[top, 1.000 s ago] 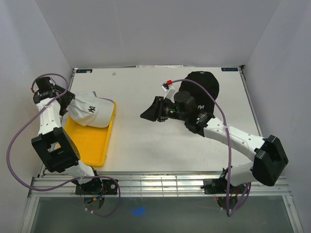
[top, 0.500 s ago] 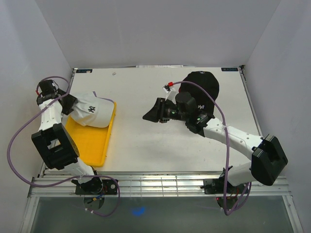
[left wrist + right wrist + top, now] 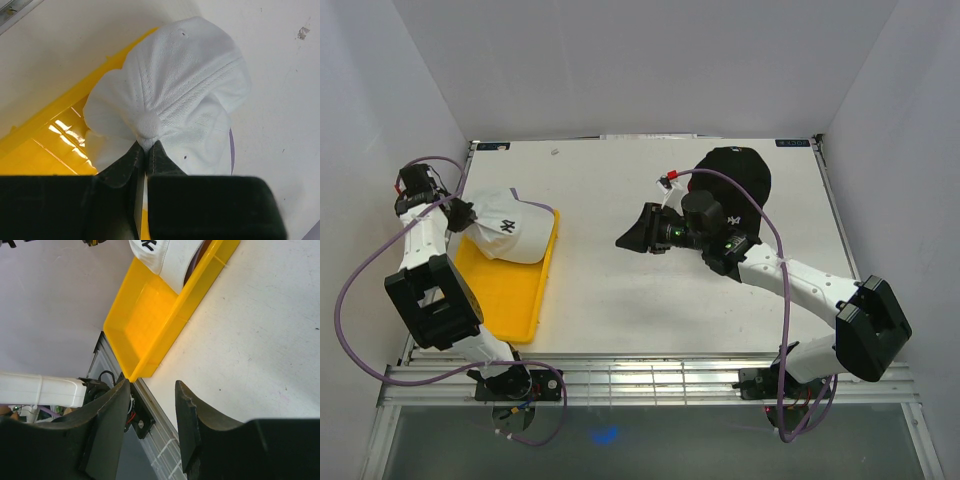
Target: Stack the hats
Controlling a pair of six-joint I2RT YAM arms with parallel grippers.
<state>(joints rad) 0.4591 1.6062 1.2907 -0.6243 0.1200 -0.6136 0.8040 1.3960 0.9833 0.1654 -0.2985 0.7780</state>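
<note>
A white cap with a black NY (image 3: pixel 510 225) lies over the far end of the yellow tray (image 3: pixel 510 290). In the left wrist view the white cap (image 3: pixel 170 85) fills the middle, and my left gripper (image 3: pixel 146 146) is shut on the crown fabric at its top button. From above, that left gripper (image 3: pixel 463 213) sits at the cap's left side. A thin lavender edge (image 3: pixel 231 150) shows under the cap. The black cap (image 3: pixel 738 172) rests at the back right, behind my right arm. My right gripper (image 3: pixel 632 232) hangs open and empty over mid-table, its fingers (image 3: pixel 107 415) apart.
The right wrist view shows the yellow tray (image 3: pixel 150 320), the white cap (image 3: pixel 170 255) at its far end and the table's near metal rail (image 3: pixel 160 440). White walls enclose the table on three sides.
My left gripper has closed onto the top of the white cap. The right gripper has dipped slightly and stays open.
</note>
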